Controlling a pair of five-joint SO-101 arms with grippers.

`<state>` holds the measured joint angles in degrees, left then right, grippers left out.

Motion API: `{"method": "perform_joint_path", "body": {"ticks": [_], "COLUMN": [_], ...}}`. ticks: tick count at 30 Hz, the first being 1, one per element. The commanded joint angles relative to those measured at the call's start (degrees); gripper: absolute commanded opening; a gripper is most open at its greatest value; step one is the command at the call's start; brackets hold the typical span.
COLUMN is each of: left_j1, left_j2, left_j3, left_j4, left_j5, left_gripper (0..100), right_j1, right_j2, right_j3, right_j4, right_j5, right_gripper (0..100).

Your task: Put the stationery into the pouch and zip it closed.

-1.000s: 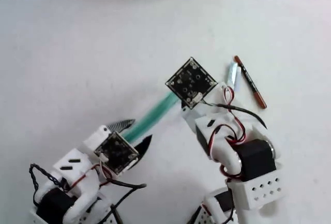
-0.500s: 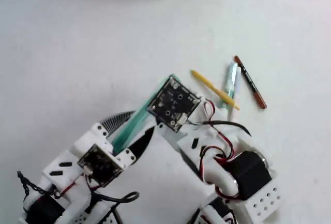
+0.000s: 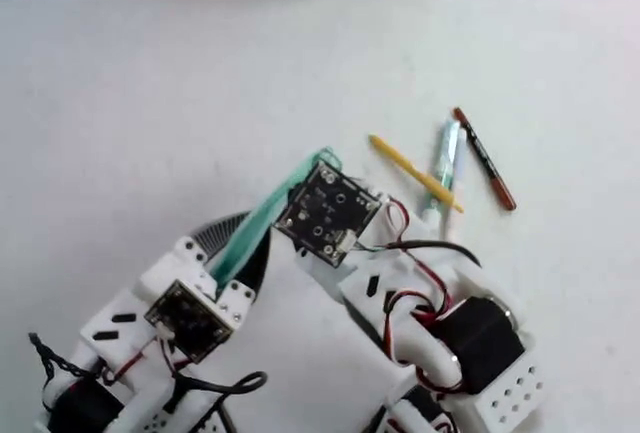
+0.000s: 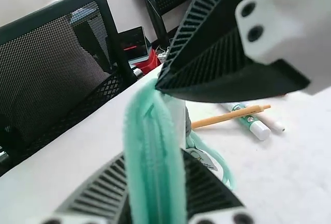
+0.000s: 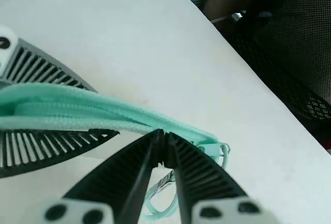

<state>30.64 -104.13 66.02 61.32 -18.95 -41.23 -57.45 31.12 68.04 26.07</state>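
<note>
Right wrist view, right gripper pinching pouch

a fixed high camera looks straight down on the white table. two wrist cameras look low and very close; all three views share the green pouch.

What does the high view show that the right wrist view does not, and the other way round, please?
The high view adds the yellow pencil, the pale green pen and the brown pen, lying close together on the table. The right wrist view adds a close look at the right hand, pinched shut on the zipper end of the green pouch, plus a mesh chair beyond the table. Both show that pouch gripped between the ribbed fingers of the left hand.
</note>
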Motion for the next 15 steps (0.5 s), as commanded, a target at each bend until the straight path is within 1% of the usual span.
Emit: {"method": "perform_joint_path", "body": {"ticks": [1, 3, 5, 7, 10, 12, 15], "left_j1": [0.2, -1.9, -2.6, -2.2, -2.2, -2.2, -2.3], "left_j2": [-0.4, -0.4, -0.4, -0.1, 0.0, 0.0, -0.1], "left_j3": [-2.8, -2.8, -2.8, -2.5, 1.5, 6.2, 14.4], "left_j4": [-6.6, -10.0, -14.0, -18.6, -29.7, -35.2, -38.1], "left_j5": [0.2, 0.4, 3.3, 8.8, 16.3, 18.5, 19.3], "left_gripper": [2, 2, 2, 2, 2, 2, 2], "right_j1": [10.2, 19.1, 25.2, 27.2, 27.9, 29.1, 31.3], "right_j2": [-2.5, -5.0, -6.6, -8.2, -10.2, -11.9, -15.5], "right_j3": [-5.1, -6.9, -6.5, -3.3, 4.4, 10.5, 20.1], "right_j4": [-0.7, -2.0, -2.5, -2.9, -5.8, -9.2, -16.8], "right_j5": [-3.2, -9.6, -13.4, -13.1, -10.4, -8.7, -7.5], "right_gripper": [12.0, 18.3, 23.0, 24.1, 24.1, 24.1, 24.1]}}
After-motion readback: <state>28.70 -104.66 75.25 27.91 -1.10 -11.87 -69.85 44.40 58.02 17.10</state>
